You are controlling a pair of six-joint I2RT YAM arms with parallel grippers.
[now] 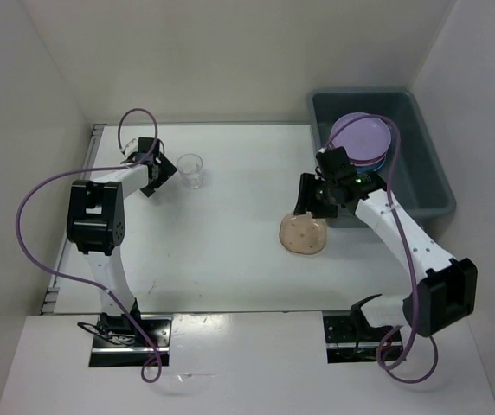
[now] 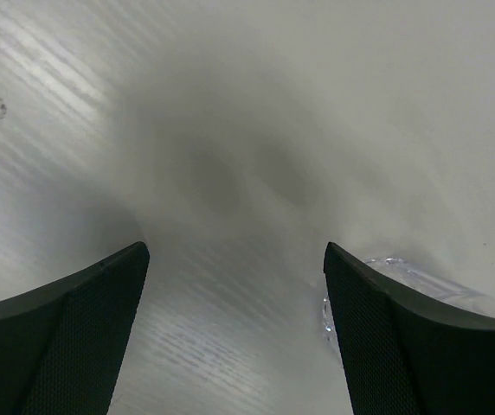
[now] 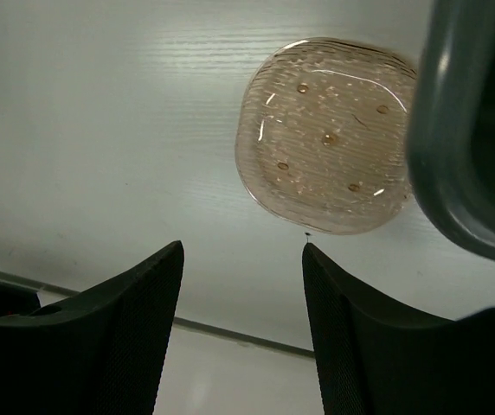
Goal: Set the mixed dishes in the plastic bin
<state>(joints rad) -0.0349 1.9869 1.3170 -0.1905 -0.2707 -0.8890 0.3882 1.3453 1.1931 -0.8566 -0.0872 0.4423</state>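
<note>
A small clear cup (image 1: 191,169) stands upright on the white table, just right of my left gripper (image 1: 163,174). That gripper is open and empty (image 2: 234,251); the cup's base shows just outside its right finger. A brownish translucent squarish plate (image 1: 305,234) lies flat on the table beside the grey-blue plastic bin (image 1: 429,177). My right gripper (image 1: 310,201) hovers over the plate's far edge, open and empty (image 3: 241,246), with the plate (image 3: 330,134) ahead of its fingertips. In the bin a purple plate (image 1: 362,137) leans on top of pink and blue ones.
The bin's rounded near corner (image 3: 468,130) is close on the right of my right gripper. White walls enclose the table on the left, back and right. The table's front edge (image 3: 230,333) runs below the right fingers.
</note>
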